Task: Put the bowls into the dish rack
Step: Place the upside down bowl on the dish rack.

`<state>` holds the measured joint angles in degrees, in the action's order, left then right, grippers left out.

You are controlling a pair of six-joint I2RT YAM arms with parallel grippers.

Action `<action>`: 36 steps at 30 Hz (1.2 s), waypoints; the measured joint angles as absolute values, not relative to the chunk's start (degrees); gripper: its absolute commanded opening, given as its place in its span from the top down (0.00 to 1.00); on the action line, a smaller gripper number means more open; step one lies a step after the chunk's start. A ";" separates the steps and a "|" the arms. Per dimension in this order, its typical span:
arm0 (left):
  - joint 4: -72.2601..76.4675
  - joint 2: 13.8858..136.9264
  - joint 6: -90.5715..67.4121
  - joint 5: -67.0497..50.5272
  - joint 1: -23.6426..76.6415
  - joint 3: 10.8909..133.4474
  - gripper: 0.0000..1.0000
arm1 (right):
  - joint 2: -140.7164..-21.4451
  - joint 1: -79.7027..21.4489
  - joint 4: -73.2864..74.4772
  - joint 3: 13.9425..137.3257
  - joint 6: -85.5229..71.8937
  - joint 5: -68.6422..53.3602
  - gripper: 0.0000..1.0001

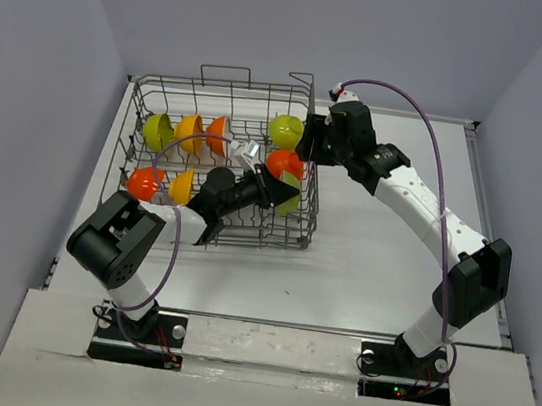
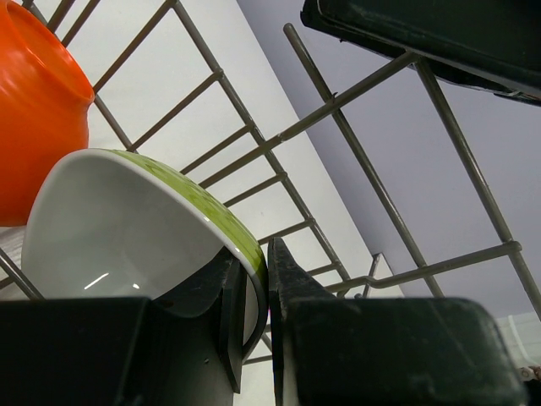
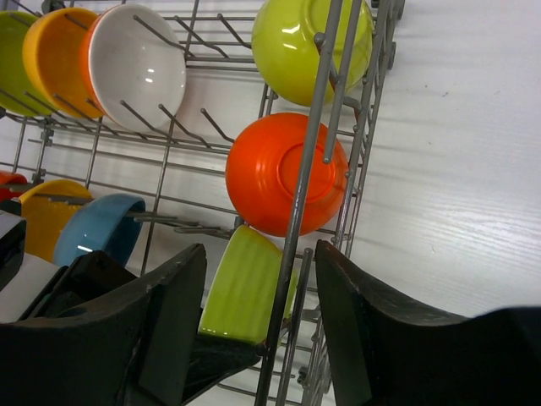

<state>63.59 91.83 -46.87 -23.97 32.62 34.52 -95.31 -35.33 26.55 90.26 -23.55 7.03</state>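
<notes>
Pinches, with the left gripper (image 2: 260, 292), the rim of a glossy round lime green bowl with a white inside (image 2: 127, 228), one finger inside the rim and one outside, clamped shut on it. Holds that bowl tilted on edge inside the large grey metal wire dish rack (image 1: 267, 231), near its right wall, just below a glossy red-orange bowl (image 3: 279, 173) standing on edge against the same wall. Holds the right gripper (image 3: 260, 254) partly open at that wall, grasping nothing, an upright wire showing between its fingers. In the far right corner, a second lime green bowl (image 3: 296, 42). Along the far row, on edge between tines: a third lime green bowl (image 1: 157, 131), an orange-yellow bowl (image 1: 189, 133), a white-lined red-orange bowl (image 1: 218, 135). In the near left part: another red-orange bowl (image 1: 142, 183), a second orange-yellow bowl (image 1: 183, 187) and, beside it in the right wrist view, a teal blue bowl (image 3: 101, 228).
</notes>
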 measured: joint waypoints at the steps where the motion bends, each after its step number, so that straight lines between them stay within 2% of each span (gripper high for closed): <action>1: 63.59 91.83 -46.81 -23.94 32.64 34.52 1.00 | -95.39 -35.35 26.55 90.26 -23.55 7.01 0.42; 6: 63.57 91.83 -46.44 -23.92 32.64 34.50 1.00 | -95.79 -35.35 26.52 90.26 -23.55 7.05 0.50; 17: 62.33 91.83 -46.26 -23.66 32.69 34.50 1.00 | -95.83 -35.33 26.52 90.26 -23.55 7.07 0.56; 36: 58.26 89.93 -44.18 -21.15 33.32 34.50 0.99 | -95.83 -35.33 26.50 90.26 -23.55 7.09 0.60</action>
